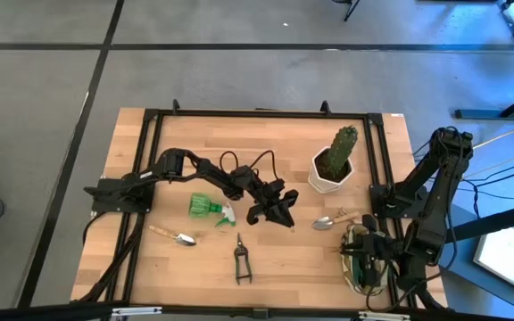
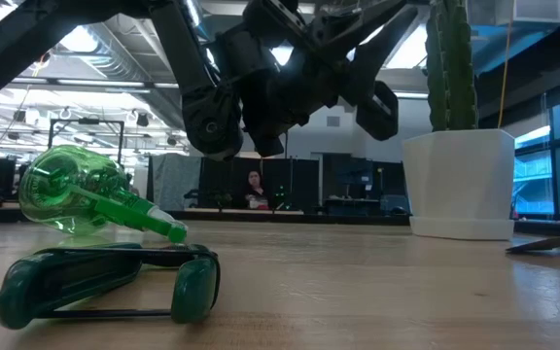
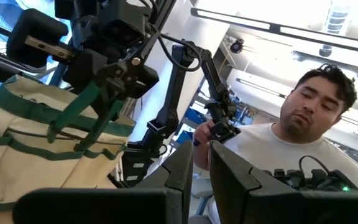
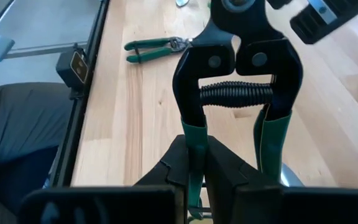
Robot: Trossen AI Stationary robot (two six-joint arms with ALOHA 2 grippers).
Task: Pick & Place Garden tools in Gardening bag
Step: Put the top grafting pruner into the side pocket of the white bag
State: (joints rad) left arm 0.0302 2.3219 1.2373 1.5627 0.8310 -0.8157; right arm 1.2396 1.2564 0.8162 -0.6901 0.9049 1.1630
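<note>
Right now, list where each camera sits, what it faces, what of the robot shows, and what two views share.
High view: above, looking down on the table; both arms show.
Low view: at tabletop height, facing the spray bottle; an arm hangs overhead.
Left wrist view: past the shut left gripper toward the gardening bag and a person.
Right wrist view: past the right gripper, shut on green-handled shears.
Shared: the shears on the table also show from above.

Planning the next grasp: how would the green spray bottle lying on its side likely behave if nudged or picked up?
The green spray bottle looks like translucent, rounded plastic, so probably light and apt to roll when nudged. Its smooth body may slip in a hand; the narrower nozzle end seems an easier grip.
</note>
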